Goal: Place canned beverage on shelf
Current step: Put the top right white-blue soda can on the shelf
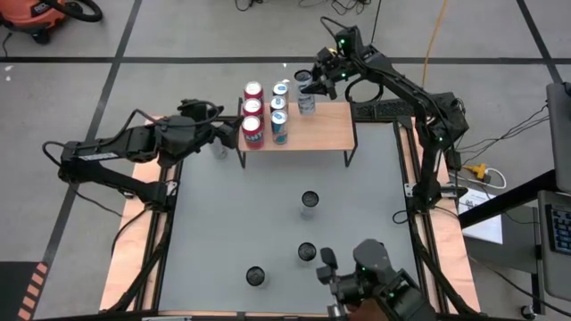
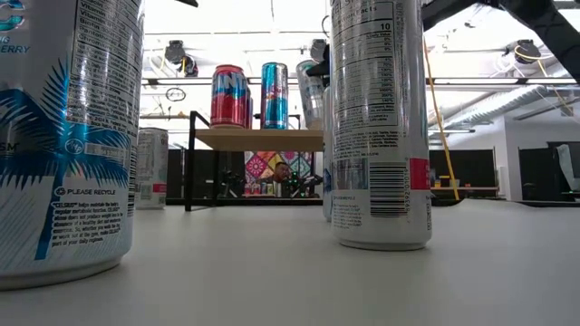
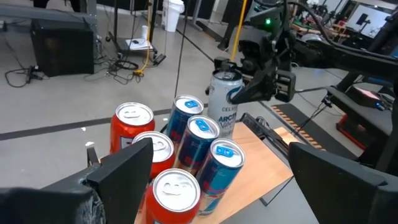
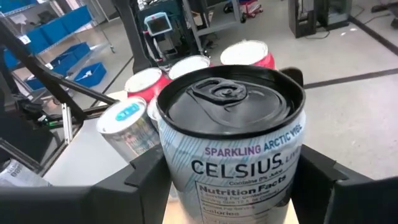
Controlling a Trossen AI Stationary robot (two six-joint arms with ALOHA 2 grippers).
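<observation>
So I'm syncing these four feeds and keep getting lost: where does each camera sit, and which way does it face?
High: overhead, straight down on the table, both arms and the shelf.
Low: at tabletop height, level past near cans toward the shelf; hardly any arm shows.
Left wrist: on the left arm beside the shelf, past its open fingers at the red and blue cans.
Right wrist: looks down on the Celsius can between its fingers.
Shared: both wrist views show that can.
</observation>
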